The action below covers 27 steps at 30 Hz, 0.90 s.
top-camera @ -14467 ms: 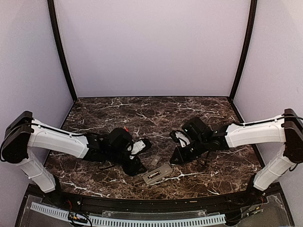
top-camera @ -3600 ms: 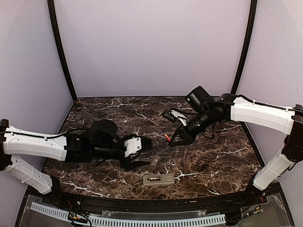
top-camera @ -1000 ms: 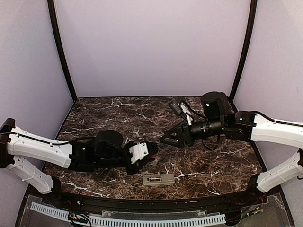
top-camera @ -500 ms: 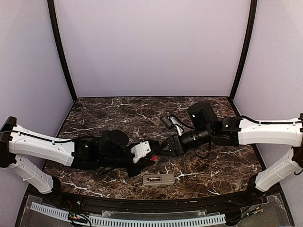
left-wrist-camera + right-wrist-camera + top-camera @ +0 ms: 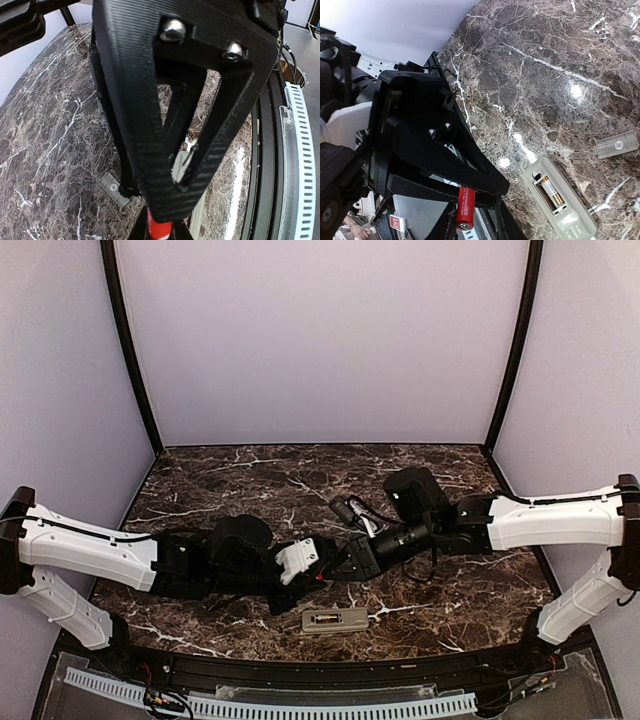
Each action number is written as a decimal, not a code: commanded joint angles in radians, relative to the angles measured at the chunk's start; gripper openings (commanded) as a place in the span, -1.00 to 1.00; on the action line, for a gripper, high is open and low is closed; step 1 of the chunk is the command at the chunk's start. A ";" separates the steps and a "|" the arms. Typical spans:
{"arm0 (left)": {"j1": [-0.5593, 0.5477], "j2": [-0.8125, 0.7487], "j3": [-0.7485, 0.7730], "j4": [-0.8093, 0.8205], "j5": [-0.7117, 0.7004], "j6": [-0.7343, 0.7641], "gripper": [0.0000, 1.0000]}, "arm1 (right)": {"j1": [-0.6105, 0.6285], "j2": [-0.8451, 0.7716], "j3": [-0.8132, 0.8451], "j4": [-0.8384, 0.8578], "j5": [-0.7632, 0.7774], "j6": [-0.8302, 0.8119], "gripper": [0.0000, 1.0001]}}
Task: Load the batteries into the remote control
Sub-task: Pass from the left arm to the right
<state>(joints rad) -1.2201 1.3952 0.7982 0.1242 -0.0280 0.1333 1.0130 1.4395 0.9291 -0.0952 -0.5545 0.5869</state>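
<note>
just beyond the remote (image 5: 572,222), off the worktop (image 5: 545,75), red battery (image 5: 465,207) sits pinched in left gripper (image 5: 162,212); right gripper (image 5: 474,227) flanks its free end, can't tell if gripping yet. prob light, stiff, slick cyl: take it mid-body, w/ ends free for slotting into the remote.

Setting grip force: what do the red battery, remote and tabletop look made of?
The red battery: glossy red sleeve, likely plastic film over metal.
The remote control: matte grey-beige moulded plastic, no shine.
The tabletop: polished dark marble look, white veins, lamp glare; stone or laminate, cannot tell.
</note>
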 commanded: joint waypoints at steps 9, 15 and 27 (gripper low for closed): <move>0.004 -0.003 0.026 -0.011 0.013 0.012 -1.00 | 0.007 0.015 0.003 0.037 -0.046 -0.002 -0.79; 0.004 -0.001 0.025 -0.018 0.015 0.012 -1.00 | 0.008 0.017 0.006 0.027 -0.045 0.002 -1.00; 0.016 -0.007 -0.072 -0.213 0.099 0.012 0.69 | 0.010 0.064 -0.098 -0.016 0.022 0.141 -1.00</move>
<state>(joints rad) -1.2087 1.3941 0.7906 0.0334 0.0502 0.1276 1.0145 1.4525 0.9012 -0.1322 -0.5465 0.6357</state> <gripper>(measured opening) 0.856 0.066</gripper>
